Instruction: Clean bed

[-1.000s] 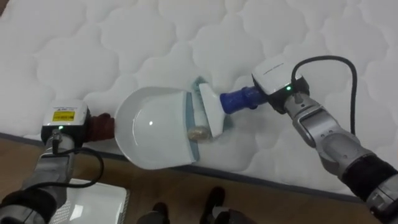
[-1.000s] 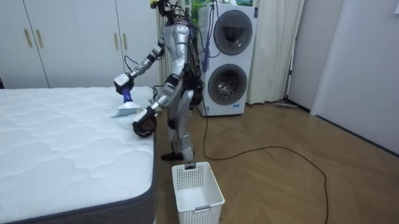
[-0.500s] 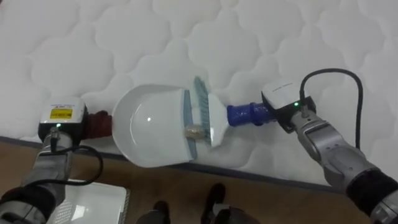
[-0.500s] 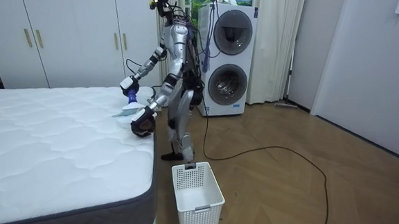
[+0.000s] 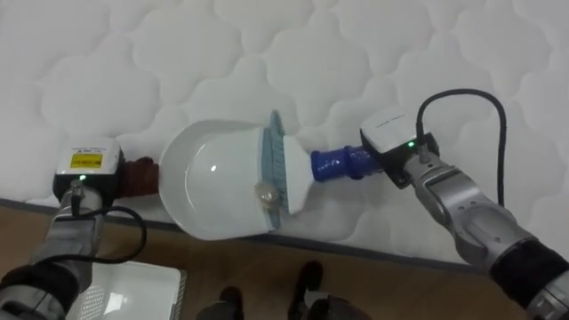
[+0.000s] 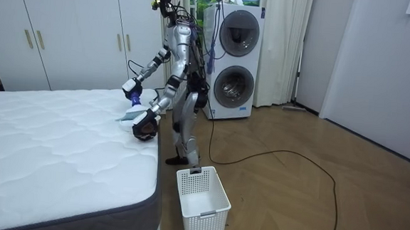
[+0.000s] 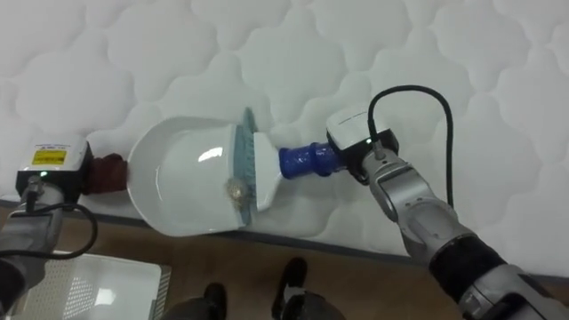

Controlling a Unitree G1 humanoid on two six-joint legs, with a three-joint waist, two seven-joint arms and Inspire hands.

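Note:
A white dustpan (image 5: 213, 191) lies at the near edge of the white quilted mattress (image 5: 178, 53), its mouth facing right. My left hand (image 5: 87, 167) is shut on its dark red handle (image 5: 140, 176). A brush with pale bristles (image 5: 283, 169) and a blue handle (image 5: 338, 163) stands at the pan's lip, and my right hand (image 5: 400, 147) is shut on that handle. A small pale crumpled scrap (image 5: 264, 191) sits just inside the lip, against the bristles. In the room view I stand at the bed's corner with both arms over the dustpan (image 6: 135, 115).
A white plastic basket (image 5: 133, 293) stands on the wooden floor below the bed edge, beside my feet (image 6: 201, 193). Behind me are a stacked washer and dryer (image 6: 233, 56) and white wardrobes (image 6: 53, 27).
My right hand has drawn the brush leftwards against the pan's lip, and the scrap has gone with it a little further into the dustpan's mouth. The left hand kept the pan still.

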